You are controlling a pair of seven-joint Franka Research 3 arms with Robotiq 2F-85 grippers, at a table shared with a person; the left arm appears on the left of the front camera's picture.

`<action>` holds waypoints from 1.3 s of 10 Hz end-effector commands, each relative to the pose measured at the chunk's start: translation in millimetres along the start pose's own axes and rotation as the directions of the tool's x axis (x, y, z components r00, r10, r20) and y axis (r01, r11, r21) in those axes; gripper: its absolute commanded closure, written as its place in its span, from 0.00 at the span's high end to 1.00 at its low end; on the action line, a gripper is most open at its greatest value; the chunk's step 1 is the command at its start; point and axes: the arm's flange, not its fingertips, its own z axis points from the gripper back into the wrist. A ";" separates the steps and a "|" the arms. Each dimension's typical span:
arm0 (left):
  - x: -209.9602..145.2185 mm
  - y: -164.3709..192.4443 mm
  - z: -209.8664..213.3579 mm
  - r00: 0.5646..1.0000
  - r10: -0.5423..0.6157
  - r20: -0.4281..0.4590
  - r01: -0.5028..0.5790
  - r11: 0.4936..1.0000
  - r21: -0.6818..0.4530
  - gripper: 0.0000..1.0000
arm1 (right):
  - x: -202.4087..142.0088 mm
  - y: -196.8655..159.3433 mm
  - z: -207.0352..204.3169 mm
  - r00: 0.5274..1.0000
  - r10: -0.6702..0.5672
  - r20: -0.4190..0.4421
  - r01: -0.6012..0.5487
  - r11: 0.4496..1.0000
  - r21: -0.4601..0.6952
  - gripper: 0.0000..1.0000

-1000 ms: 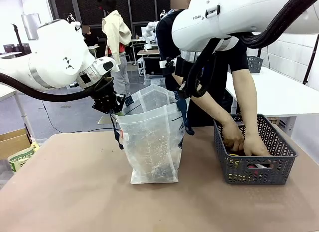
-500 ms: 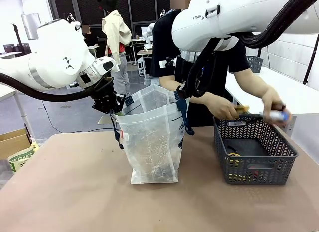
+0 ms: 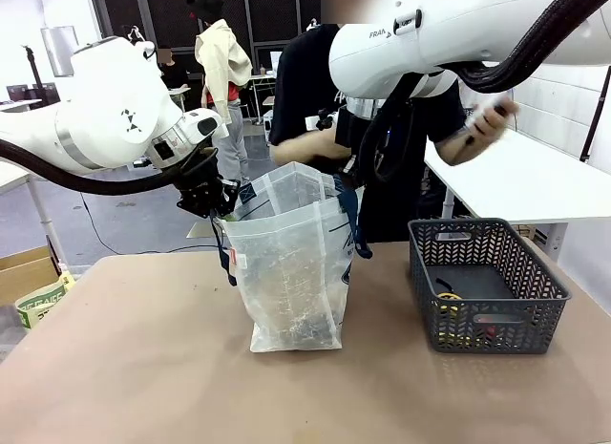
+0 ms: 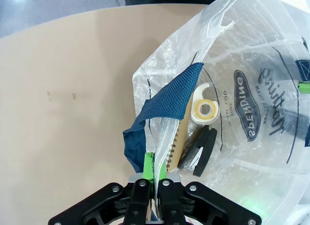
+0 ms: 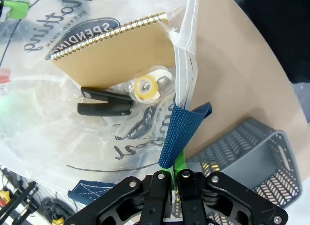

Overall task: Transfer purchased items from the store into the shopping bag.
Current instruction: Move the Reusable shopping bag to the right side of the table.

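left claw (image 4: pixel 155 166) + right claw (image 5: pixel 174 171) pinched closed on opposite rims of tall clear navy-strapped plastic bag (image 3: pixel 291 282) | risk – film slips out, mouth collapses, next item misses

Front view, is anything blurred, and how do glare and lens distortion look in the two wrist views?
Front view: the person's raised hand is smeared by motion; shopping bag and basket are sharp. Left wrist view: glare on the bag's plastic, table edge bowed by the wide lens. Right wrist view: the bag's print reads mirrored; the notebook inside is crisp.
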 end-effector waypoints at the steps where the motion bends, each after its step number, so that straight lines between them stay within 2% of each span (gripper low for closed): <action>1: 0.1 0.7 0.9 1.000 0.001 0.004 -0.001 1.000 0.000 0.00 | -0.5 -0.3 -0.7 1.000 -0.004 -0.001 0.004 1.000 0.000 0.00; 13: 0.1 0.7 0.9 1.000 0.001 0.004 -0.001 1.000 0.000 0.00 | -0.5 -0.3 -0.7 1.000 -0.004 -0.001 0.004 1.000 0.000 0.00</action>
